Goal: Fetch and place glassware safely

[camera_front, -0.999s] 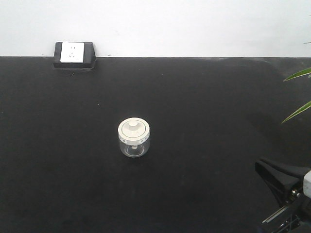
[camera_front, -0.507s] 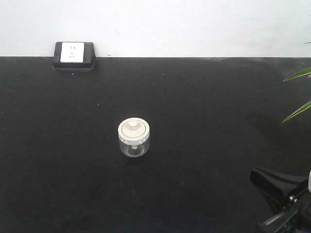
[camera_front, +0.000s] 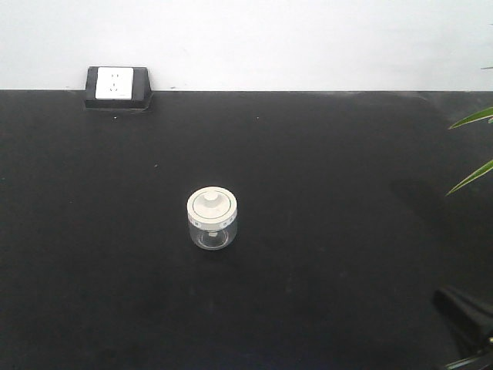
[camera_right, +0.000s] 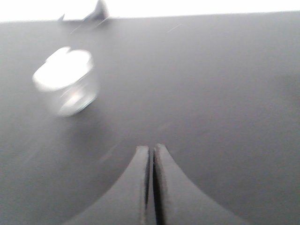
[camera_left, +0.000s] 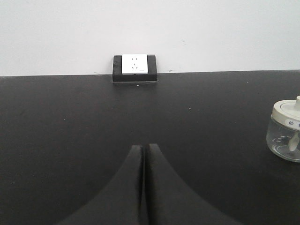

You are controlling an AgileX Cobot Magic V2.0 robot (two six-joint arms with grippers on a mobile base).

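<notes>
A small clear glass jar (camera_front: 212, 220) with a round cream-white lid (camera_front: 212, 203) and a central knob stands upright on the black bench (camera_front: 323, 177), a little left of the middle in the front view, well apart from everything else. At the bench's far left edge, against the white wall (camera_front: 308, 38), sits a white socket box (camera_front: 116, 85) in a black housing. Two green leaf tips (camera_front: 471, 146) reach in from the right border. The right hand (camera_right: 150, 151) shows in the front view only as a dark shape in the lower right corner; its own wrist view, blurred, shows the two fingers pressed together with only a thin slit between them, gripping nothing, and the jar up to the left, clear of them. The left hand (camera_left: 144, 149) is likewise pressed together and empty in its wrist view, pointing toward the socket box, with the jar at the right border, apart from the fingertips.
</notes>
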